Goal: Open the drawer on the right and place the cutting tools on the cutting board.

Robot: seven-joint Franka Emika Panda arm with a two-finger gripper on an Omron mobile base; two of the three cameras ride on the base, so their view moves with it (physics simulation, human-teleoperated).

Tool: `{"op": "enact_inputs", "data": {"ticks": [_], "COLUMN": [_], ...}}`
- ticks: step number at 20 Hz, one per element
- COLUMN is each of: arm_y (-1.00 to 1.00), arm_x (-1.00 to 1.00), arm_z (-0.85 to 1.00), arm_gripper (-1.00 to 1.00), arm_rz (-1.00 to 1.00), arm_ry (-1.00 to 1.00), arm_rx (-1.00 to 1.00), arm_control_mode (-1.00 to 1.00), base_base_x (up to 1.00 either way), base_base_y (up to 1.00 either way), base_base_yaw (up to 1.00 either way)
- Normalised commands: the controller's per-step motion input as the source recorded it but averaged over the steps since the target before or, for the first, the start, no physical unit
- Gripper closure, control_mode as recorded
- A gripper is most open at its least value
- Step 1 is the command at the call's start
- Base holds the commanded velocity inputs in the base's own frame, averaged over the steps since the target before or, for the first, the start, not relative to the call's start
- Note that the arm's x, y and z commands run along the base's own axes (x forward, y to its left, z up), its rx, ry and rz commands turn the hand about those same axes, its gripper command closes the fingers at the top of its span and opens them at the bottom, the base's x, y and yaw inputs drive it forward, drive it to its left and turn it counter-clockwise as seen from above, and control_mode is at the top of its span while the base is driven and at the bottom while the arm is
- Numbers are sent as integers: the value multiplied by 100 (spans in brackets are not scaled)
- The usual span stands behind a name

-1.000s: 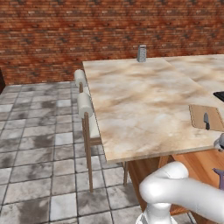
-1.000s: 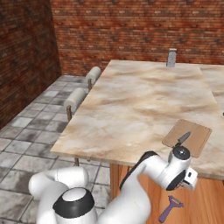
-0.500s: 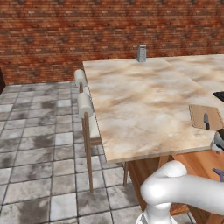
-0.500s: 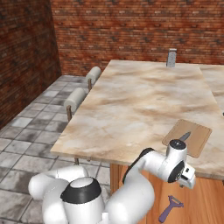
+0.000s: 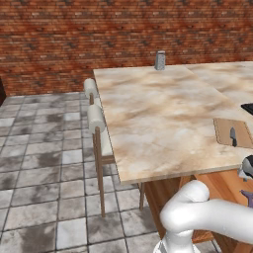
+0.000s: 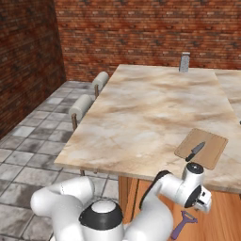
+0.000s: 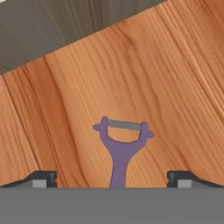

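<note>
1. Claw (image 7: pixel 112 179): jaws spread wide, empty, above the purple peeler (image 7: pixel 120 148).
2. Peeler lies flat on the open drawer's (image 6: pixel 226 212) wooden floor.
3. Knife (image 6: pixel 195 151) rests on the cutting board (image 6: pixel 212 153) atop the desk (image 6: pixel 155 108).

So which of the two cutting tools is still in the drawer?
The purple peeler: it lies on the drawer floor, between the open hand's fingertips. The knife already lies on the cutting board.
</note>
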Motion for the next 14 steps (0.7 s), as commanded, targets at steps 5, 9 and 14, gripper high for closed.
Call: {"op": "enact_inputs", "data": {"ticks": [5, 9, 14], "arm_y": [0, 0, 0], "arm_x": [0, -5, -11], "arm_z": [-24, -39, -46], "arm_gripper": [-100, -100, -100], "arm_rz": [0, 0, 0], "arm_ry": [1, 4, 4], "arm_rx": [0, 0, 0], "arm_control_mode": [-100, -100, -100], "base_base_x": [0, 0, 0], "base_base_y": [0, 0, 0], "base_base_yaw": [0, 0, 0]}}
